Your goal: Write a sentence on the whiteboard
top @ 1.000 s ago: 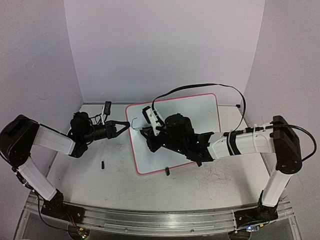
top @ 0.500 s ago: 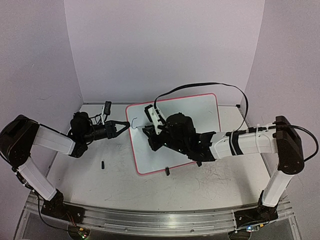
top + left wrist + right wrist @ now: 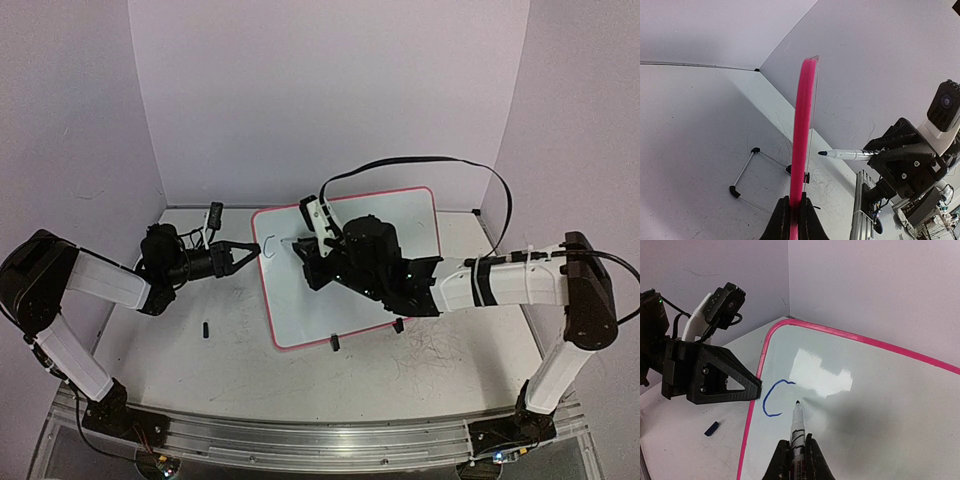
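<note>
Probably a robotics lab, plain lilac booth walls [image 3: 330, 90], scuffed tabletop [image 3: 230, 340], aluminium mounting rail [image 3: 300, 440]

Whiteboard [image 3: 405, 225]: glossy white face, thin pink-red rim; seen edge-on from my left wrist, the rim is vivid pink.
Stroke [image 3: 763, 402]: dark blue, one thin curved line on the white.
Marker [image 3: 798, 427]: white barrel with a little dark print, dark tip.
My left gripper [image 3: 255, 252] and right gripper [image 3: 796, 447]: matte black.
My left arm [image 3: 100, 280] and right arm [image 3: 510, 285]: white links, black joints.
Table [image 3: 230, 340]: grey-white, marked all over with faint grey scribble scuffs.
Walls [image 3: 330, 90]: plain pale lilac.
Cable [image 3: 420, 160]: black.
Small cap [image 3: 205, 329] on the table: dark.
Clip foot [image 3: 334, 343]: black.
</note>
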`<action>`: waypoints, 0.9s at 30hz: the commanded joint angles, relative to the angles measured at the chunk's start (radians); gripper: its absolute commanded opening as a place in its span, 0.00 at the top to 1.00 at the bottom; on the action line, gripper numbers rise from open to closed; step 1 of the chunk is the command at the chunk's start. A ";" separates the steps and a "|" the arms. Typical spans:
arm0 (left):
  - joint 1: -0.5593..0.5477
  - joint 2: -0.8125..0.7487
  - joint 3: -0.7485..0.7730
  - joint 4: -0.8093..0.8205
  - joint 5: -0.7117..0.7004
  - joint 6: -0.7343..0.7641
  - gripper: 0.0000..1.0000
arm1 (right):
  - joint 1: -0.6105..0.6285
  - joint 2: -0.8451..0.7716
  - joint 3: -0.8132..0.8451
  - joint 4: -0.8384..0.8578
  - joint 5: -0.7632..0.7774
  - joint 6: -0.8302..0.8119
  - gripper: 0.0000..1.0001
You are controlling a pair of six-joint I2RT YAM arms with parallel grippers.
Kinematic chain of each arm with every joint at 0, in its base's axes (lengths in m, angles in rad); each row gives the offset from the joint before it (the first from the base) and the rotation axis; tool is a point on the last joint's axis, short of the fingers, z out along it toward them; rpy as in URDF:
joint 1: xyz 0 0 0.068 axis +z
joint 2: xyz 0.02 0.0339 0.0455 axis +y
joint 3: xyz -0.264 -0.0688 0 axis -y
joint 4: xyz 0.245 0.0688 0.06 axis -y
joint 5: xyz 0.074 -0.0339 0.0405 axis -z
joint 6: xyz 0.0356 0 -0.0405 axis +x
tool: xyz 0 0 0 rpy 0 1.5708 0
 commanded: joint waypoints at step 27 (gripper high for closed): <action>-0.015 0.015 0.035 0.026 0.031 -0.024 1.00 | -0.003 0.047 0.026 0.043 0.028 -0.014 1.00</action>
